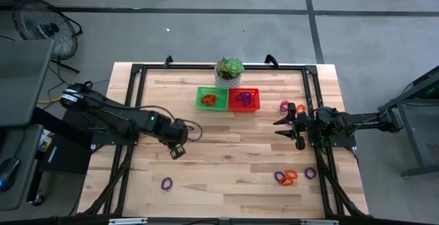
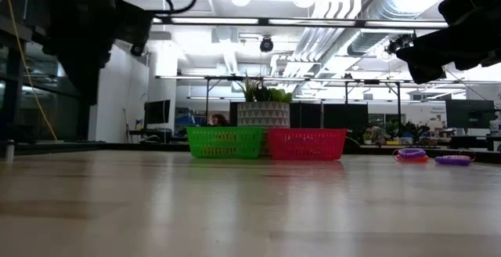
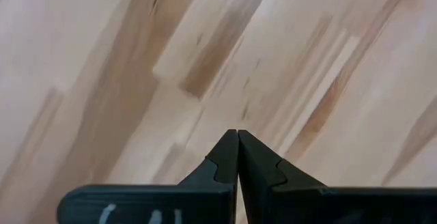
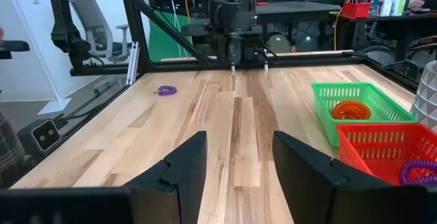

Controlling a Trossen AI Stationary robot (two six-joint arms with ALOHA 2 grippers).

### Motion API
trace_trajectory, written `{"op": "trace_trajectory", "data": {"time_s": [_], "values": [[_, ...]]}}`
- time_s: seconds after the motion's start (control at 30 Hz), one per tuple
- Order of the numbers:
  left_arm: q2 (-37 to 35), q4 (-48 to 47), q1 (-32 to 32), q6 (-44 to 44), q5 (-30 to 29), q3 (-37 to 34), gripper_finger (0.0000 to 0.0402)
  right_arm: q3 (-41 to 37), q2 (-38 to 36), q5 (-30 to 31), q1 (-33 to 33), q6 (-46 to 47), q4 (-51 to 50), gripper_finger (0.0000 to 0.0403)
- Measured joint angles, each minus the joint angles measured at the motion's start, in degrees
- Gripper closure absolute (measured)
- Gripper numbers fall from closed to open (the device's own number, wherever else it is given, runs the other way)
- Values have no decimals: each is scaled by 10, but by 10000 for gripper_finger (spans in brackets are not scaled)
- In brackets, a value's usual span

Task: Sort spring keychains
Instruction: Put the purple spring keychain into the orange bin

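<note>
**Both claws empty, coils scattered around the baskets**

The landmark is the green mesh plastic basket [image 1: 212, 99], which sits near the far edge of the pale wooden worktop [image 1: 226, 156], its side touching a red mesh plastic basket [image 1: 244, 99]. A potted green plant in a patterned pot [image 1: 229, 71] stands just behind the pair.

An orange coiled plastic spring keychain [image 1: 209, 100] lies inside the green basket, and a purple coiled one [image 1: 243, 98] lies inside the red basket beside it. Beyond the red basket, on the side away from the green one, a small orange-and-purple pair of coils [image 1: 285, 105] rests on the worktop. Well apart from the green basket, towards the near right corner, a cluster of orange and purple coils [image 1: 292, 176] lies loose. A lone purple coil [image 1: 167, 183] lies towards the near left.

The left claw [image 1: 177, 149] hangs over bare wood, nearer and to the left of the green basket; its fingers [image 3: 225, 159] are pressed fully together and grip nothing. The right claw [image 1: 282, 128] sits past the red basket, its jaws partly open and empty, pointing back across the worktop.
</note>
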Motion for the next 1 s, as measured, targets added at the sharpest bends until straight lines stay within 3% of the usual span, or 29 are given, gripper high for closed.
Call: {"op": "trace_trajectory", "data": {"time_s": [0.47, 0.77, 1.0], "values": [[-5, -54, -175, -278, -33, -5, 401, 0, 0, 0, 0, 0, 0, 243], [52, -29, -239, -437, 35, -5, 401, 0, 0, 0, 0, 0, 0, 244], [114, 18, -240, -459, 73, 20, 401, 0, 0, 0, 0, 0, 0, 245]]}}
